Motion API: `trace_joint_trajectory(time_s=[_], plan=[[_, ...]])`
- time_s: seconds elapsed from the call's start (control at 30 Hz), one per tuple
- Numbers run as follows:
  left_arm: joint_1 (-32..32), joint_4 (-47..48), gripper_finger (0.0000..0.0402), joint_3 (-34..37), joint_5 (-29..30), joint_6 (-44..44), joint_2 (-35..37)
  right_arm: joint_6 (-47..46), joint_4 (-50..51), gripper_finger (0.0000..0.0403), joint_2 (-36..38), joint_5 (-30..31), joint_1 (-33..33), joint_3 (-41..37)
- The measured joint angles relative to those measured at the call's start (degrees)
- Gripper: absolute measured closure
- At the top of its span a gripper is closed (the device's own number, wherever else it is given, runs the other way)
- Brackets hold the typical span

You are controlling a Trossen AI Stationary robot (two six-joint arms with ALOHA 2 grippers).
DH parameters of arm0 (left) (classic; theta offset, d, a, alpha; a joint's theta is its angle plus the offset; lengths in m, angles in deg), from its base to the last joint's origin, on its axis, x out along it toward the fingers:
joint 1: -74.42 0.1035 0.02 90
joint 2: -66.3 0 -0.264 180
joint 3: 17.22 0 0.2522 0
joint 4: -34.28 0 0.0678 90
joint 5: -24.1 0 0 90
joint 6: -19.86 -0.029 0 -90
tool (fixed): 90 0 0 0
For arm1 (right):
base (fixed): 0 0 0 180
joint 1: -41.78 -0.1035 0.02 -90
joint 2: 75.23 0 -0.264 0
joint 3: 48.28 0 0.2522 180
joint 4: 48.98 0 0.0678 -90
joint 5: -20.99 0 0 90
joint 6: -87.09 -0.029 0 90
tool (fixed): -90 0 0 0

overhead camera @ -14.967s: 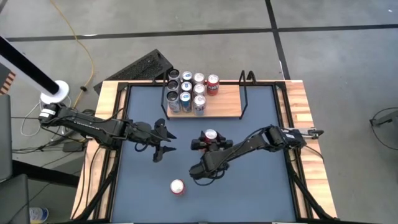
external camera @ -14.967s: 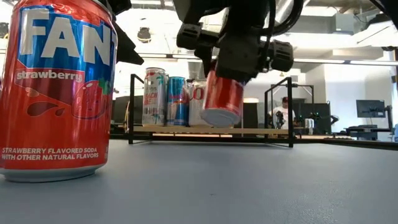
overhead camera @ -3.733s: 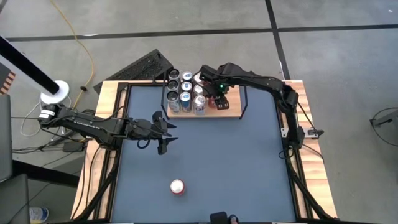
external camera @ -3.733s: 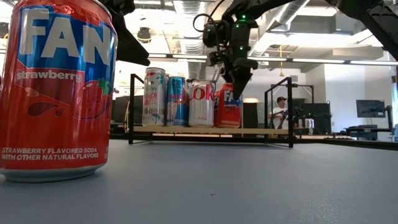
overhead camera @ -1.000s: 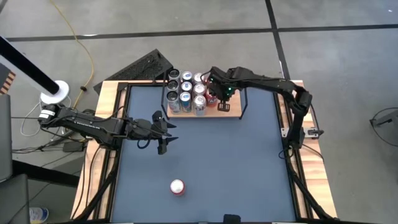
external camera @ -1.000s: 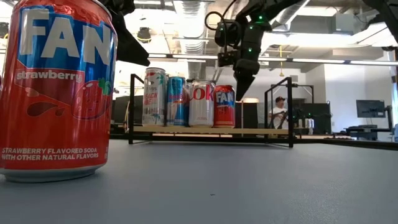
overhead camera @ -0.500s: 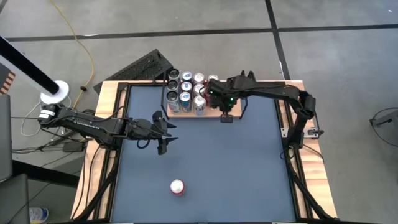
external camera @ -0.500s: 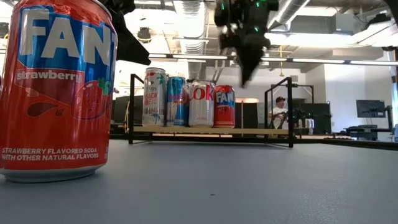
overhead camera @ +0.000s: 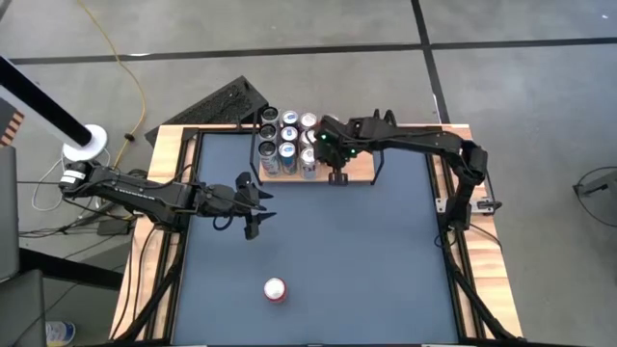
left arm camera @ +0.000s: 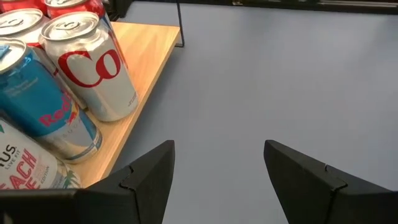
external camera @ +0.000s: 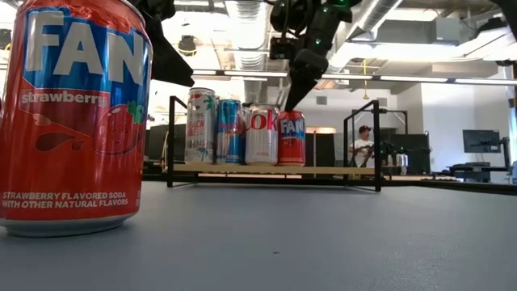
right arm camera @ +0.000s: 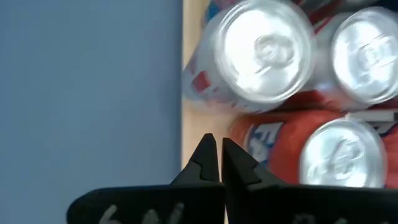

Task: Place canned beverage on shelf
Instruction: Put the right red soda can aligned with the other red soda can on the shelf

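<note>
A red Fanta can (overhead camera: 275, 289) stands upright on the grey table near its front edge and looms large in the low view (external camera: 77, 117). The shelf (overhead camera: 359, 159) at the table's far side carries several upright cans, among them a red Fanta can (external camera: 292, 139) at the right end of the front row. My right gripper (overhead camera: 337, 176) hangs shut above the shelf's near edge, just over that can (right arm camera: 311, 149), touching nothing. My left gripper (overhead camera: 253, 207) hovers open over the table's left half, nothing between its fingers (left arm camera: 217, 174).
The shelf's right part (left arm camera: 149, 56) is bare wood, with black rod uprights (external camera: 377, 145) at both ends. A silver Coke can (left arm camera: 93, 68) and a blue Red Bull can (left arm camera: 43, 99) stand in its front row. Open grey tabletop (overhead camera: 366, 260) lies between shelf and front can.
My right gripper, now shut, has moved from over the table's middle to the shelf's cans and a little up, then swung toward the left, tipping as it went. The cans on the shelf have been joined by the red Fanta can my right gripper was carrying.
</note>
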Motion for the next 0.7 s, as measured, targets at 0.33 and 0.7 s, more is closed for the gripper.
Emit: trace_joint_trajectory(time_s=[0.33, 0.7], plan=[[0.0, 0.07, 0.0163, 0.0, -0.01, -0.01, 0.0, -0.08, -1.27, 0.0395, -0.02, 0.13, 2.87, 0.0], [-0.01, 0.09, 0.0163, 0.0, -0.02, 0.07, 0.0, -1.6, -1.09, 0.0395, -0.02, 5.24, 3.63, 0.0]])
